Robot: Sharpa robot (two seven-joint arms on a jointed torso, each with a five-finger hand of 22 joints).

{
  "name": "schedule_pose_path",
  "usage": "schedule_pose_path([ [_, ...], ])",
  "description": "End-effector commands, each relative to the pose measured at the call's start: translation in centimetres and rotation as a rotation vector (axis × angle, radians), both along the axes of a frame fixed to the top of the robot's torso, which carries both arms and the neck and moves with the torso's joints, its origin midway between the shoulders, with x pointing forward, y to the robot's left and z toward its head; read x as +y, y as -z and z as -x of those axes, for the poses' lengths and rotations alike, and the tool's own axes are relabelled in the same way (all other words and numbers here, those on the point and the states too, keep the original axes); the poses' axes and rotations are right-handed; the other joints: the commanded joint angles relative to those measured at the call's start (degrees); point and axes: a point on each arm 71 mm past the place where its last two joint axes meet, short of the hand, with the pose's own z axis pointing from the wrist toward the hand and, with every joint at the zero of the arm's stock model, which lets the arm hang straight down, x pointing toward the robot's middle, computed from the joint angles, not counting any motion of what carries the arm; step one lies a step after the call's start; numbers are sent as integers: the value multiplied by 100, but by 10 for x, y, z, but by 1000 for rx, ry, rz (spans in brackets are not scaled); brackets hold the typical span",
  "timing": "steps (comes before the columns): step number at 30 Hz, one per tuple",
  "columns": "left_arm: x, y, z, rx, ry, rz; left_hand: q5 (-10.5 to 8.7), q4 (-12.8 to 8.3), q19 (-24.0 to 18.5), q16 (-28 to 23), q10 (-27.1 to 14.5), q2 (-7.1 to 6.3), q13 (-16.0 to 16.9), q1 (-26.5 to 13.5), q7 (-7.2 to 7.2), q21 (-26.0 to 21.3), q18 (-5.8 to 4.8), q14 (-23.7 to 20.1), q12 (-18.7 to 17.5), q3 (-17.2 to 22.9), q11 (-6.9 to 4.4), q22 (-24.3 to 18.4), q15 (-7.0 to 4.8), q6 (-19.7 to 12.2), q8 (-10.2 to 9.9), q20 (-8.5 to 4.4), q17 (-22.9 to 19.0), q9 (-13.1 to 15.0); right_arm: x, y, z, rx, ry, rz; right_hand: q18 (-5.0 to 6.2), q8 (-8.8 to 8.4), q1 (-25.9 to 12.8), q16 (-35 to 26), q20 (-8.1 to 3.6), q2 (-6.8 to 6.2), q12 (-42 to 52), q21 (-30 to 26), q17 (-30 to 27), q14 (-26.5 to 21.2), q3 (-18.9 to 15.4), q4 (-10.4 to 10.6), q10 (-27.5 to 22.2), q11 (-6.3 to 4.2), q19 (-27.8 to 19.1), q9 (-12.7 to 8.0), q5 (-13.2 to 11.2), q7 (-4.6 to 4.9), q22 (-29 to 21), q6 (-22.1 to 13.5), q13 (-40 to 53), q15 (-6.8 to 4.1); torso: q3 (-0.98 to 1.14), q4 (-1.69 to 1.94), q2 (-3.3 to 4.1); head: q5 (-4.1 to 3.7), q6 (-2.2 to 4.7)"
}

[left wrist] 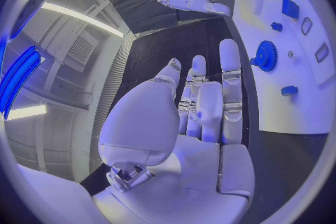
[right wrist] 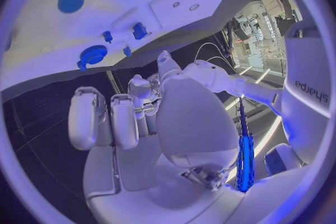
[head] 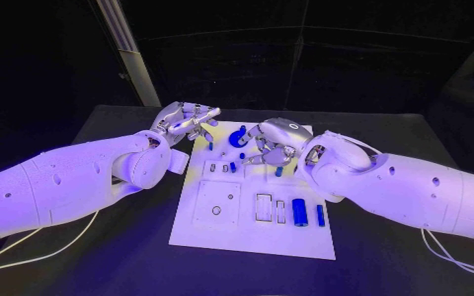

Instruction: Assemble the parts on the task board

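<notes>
The task board [head: 212, 231] is a white plate lying flat at the centre of the head view, with rectangular recesses along its lower half. A blue gear [head: 238, 138] sits near its top edge, a fat blue cylinder [head: 299, 212] and a thinner blue pin [head: 320, 215] lie side by side at its lower right, and smaller blue parts dot the middle (too small for me to name).

My left hand [head: 185, 122] hangs at the board's upper left corner, fingers apart and nearly straight, holding nothing. My right hand [head: 275, 142] is over the board's upper right, fingers curled downward; whether they pinch a part, I cannot tell.

Beneath everything lies the black table [head: 118, 268]. A pale beam [head: 123, 39] slants through the dark upper left.
</notes>
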Motion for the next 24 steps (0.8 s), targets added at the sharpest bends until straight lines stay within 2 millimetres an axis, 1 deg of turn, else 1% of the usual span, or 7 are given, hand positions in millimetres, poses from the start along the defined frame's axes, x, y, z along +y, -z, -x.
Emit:
schedule_pose_path([
  [1,-3,3,-3,95,141,-250,8,193,312,1171,189,42,413,-270,-64,1239,-128,494,470,-99,-92,1435,-57,102,81,-80,1247,48,-18,-20,-5,152,-46,-251,105,4,142,-137,-13,54,-244,-104,-188,205,28,-83,-152,-11,-108,-4,54,7,-197,23,-211,-8,7,-28,-51,41,-19],
  [5,-3,1,-4,187,235,-456,-19,533,188,1659,-100,13,1564,-699,-149,2208,-217,474,1711,-392,-187,2491,-68,242,403,-145,1797,256,-50,-34,-19,253,25,-358,240,13,179,-639,-37,124,-1156,-519,-885,11,5,-108,-558,-33,-478,-3,91,-11,-912,77,-1009,-31,25,-37,-111,69,-59],
  [9,-6,-2,-5,253,312,-681,-71,775,11,1899,-702,183,3321,-918,-240,2919,-258,519,3474,-873,-154,3280,-112,53,922,-170,2092,690,-81,-40,-29,310,115,-448,568,24,232,-1999,-44,190,-1970,-1833,-2434,-497,9,-120,-770,-36,-1467,-6,104,6,-2860,127,-1731,-31,35,-35,-164,95,-95],
  [11,-8,-3,-6,284,337,-778,-91,775,120,2009,-683,202,3591,-885,-225,3210,-342,557,3747,-957,-183,3703,-131,18,1054,-132,2230,794,-92,-43,-31,314,147,-472,678,-1,285,-3201,40,222,-2464,-2664,-3648,-1240,61,-115,-1189,86,-2109,-14,98,74,-3826,81,-2094,90,50,-42,-179,111,-131],
  [14,-12,-6,-8,306,356,-877,-88,734,520,2149,-514,312,4279,-704,-264,3920,-504,605,4436,-993,-212,4767,-161,-54,1341,-160,2409,1025,-105,-45,-33,314,182,-493,713,20,300,-3669,140,205,-2833,-3146,-3893,-1423,90,-123,-1068,138,-2120,-7,88,108,-4136,99,-2663,158,62,-49,-185,134,-155],
  [22,-26,-12,-18,327,337,-1058,-65,779,660,2149,-502,362,4653,-718,-302,4230,-584,605,4813,-1088,-279,5264,-189,-248,1858,-179,2409,1523,-118,-47,-36,301,231,-507,706,33,239,-3850,125,169,-2984,-3418,-3890,-1313,72,-115,-901,125,-1888,-7,98,109,-4341,112,-3114,142,76,-58,-197,186,-219],
  [24,-31,-12,-19,338,323,-1085,-68,774,898,2149,-445,371,4787,-846,-331,4551,-691,605,4949,-1199,-302,5839,-208,-293,2018,-200,2409,1686,-119,-48,-37,287,245,-512,694,-5,84,-3898,139,80,-3020,-3480,-3903,-1342,-32,-44,-971,171,-1879,-22,156,148,-4381,28,-3178,176,64,-70,-184,208,-238],
])
